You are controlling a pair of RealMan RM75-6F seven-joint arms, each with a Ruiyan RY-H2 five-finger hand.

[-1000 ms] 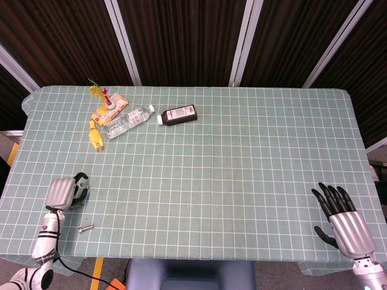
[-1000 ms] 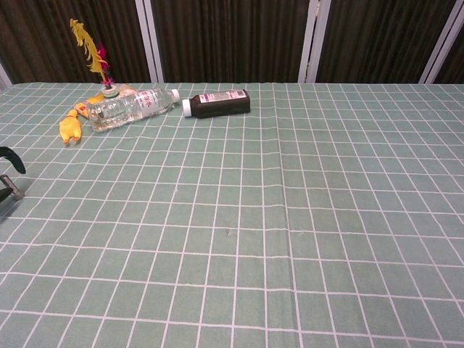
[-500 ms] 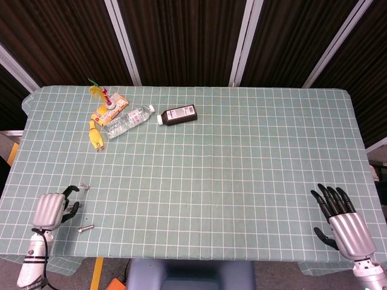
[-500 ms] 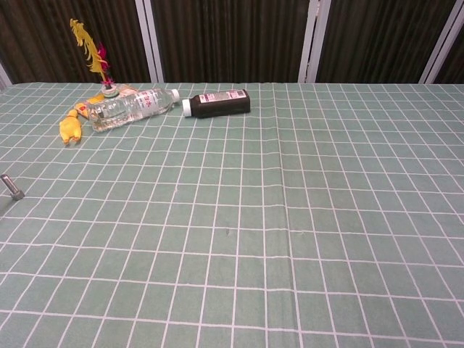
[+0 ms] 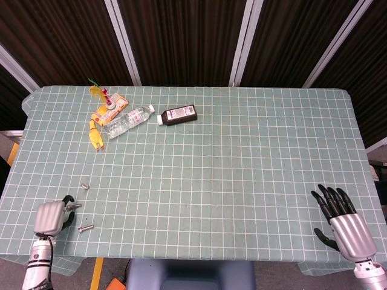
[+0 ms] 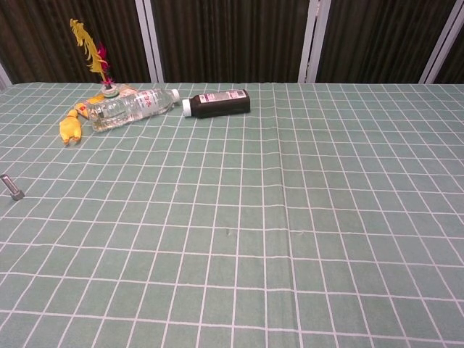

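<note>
My left hand [image 5: 49, 216] hovers over the table's near-left corner, fingers bent but apart, with a small bolt between them. Another small bolt [image 5: 85, 228] lies just right of it. A third small bolt [image 5: 84, 186] [image 6: 12, 186] lies a little farther in, apart from the hand. My right hand [image 5: 342, 222] hovers over the near-right edge, fingers spread and holding nothing. Neither hand shows in the chest view.
At the far left of the green checked table [image 5: 242, 181] lie a clear water bottle [image 5: 127, 121] [image 6: 130, 106], a dark bottle with a white cap [image 5: 178, 115] [image 6: 217, 104], a yellow rubber chicken [image 5: 95, 136] [image 6: 70, 127], a yellow packet [image 5: 112, 109] and a feathered shuttlecock [image 6: 94, 54].
My left hand has drawn back toward the near-left corner, uncovering the farther bolt, and has left the chest view. The right hand has barely moved.
</note>
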